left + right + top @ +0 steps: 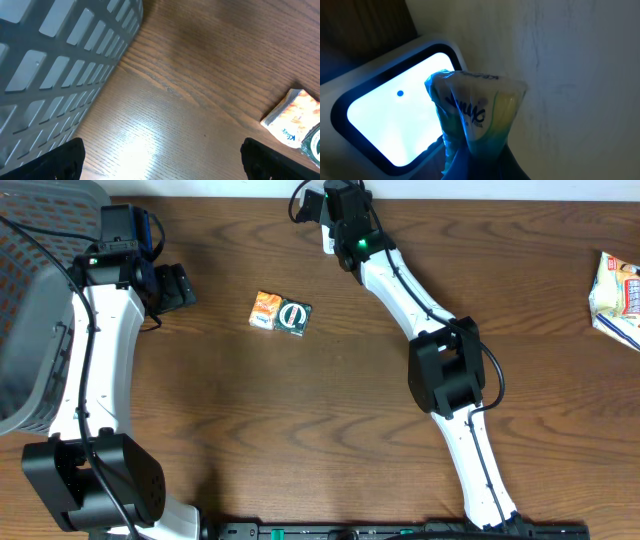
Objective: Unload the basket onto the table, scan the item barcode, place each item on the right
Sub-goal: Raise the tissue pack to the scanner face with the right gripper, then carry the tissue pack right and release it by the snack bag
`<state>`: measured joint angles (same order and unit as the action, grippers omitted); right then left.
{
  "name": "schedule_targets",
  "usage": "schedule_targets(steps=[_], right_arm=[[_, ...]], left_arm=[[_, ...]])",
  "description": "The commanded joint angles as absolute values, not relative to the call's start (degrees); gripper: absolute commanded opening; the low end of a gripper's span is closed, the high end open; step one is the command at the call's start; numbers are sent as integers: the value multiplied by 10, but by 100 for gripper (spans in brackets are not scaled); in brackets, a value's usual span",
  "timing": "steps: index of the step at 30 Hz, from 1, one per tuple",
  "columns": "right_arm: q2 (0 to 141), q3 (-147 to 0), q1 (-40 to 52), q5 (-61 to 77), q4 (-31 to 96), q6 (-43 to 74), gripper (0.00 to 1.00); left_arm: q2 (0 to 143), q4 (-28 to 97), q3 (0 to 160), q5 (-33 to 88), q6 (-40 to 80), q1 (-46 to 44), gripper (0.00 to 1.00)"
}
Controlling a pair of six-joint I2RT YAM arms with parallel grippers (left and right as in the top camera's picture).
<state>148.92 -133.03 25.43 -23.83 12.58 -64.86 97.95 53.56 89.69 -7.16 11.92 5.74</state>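
Note:
In the right wrist view my right gripper (pixel 481 161) is shut on a crinkly plastic packet (pixel 479 111) with yellow, green and dark print. The packet stands right in front of the glowing window of a white scanner (pixel 390 125). Overhead, that gripper (pixel 338 222) sits at the table's far edge over the scanner (pixel 328 246), and the packet is hidden beneath it. At the far left my left gripper (pixel 176 288) hangs open beside the basket. Its fingers (pixel 56 162) stand wide apart over bare wood, with nothing between them.
A grey slotted basket (pixel 30 300) fills the left side, close by in the left wrist view (pixel 55 60). An orange packet (pixel 266 310) and a green one (pixel 295 317) lie mid-table. A snack bag (pixel 618 295) lies at the right edge.

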Motion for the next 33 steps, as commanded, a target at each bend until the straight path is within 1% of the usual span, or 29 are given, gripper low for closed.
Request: schedule_targets(steps=[1, 10, 16, 21, 26, 30, 33], right_arm=[[1493, -1339, 265, -238, 124, -643, 1], [1493, -1339, 279, -240, 114, -644, 1], [1479, -1339, 269, -276, 114, -642, 1], [1447, -1339, 248, -281, 121, -533, 1], [1412, -1339, 213, -306, 158, -485, 1], [1389, -1339, 171, -312, 225, -388, 1], [1382, -1339, 128, -314, 291, -315, 3]], left_arm=[[985, 537, 894, -70, 114, 59, 97], [985, 537, 894, -70, 114, 59, 97], [985, 537, 894, -70, 114, 59, 98], [985, 537, 894, -70, 114, 59, 98], [985, 537, 894, -70, 114, 59, 98], [985, 537, 894, -70, 114, 59, 98], [985, 537, 894, -70, 114, 59, 98]])
